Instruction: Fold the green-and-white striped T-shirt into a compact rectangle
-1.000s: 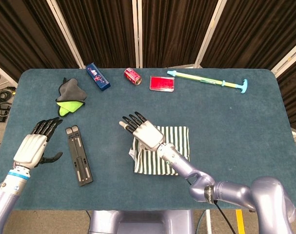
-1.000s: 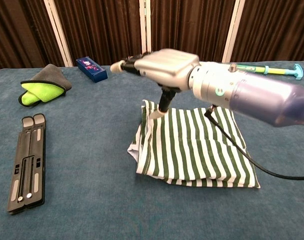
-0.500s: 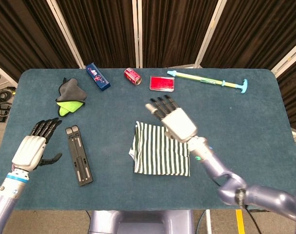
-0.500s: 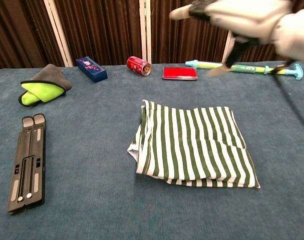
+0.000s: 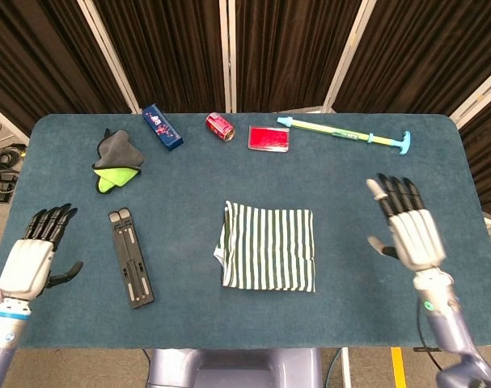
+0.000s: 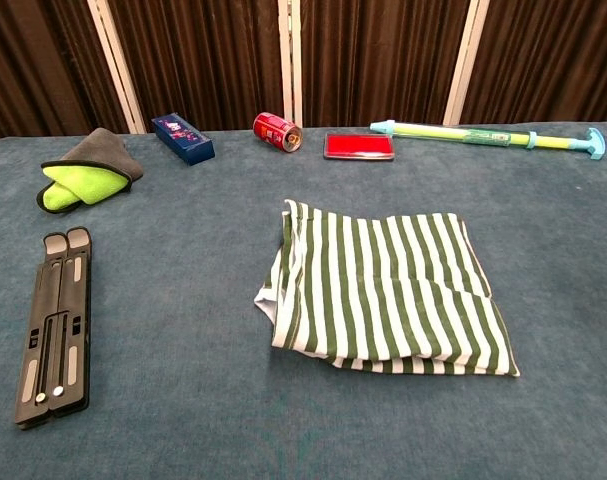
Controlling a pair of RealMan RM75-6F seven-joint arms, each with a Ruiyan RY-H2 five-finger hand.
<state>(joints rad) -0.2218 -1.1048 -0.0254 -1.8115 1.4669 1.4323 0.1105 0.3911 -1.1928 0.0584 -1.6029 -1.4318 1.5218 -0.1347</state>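
T-shirt (image 5: 268,258) folded to a rough rectangle at table (image 5: 188,194) centre — lying flat, touched by neither hand. Left hand (image 5: 25,264) near the left edge, right hand (image 5: 412,233) toward the right edge — both with fingers spread, holding nothing.

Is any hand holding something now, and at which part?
Nothing is held. The left hand and right hand are open, both apart from the striped T-shirt.

even overhead light, soft shadows, sharp focus
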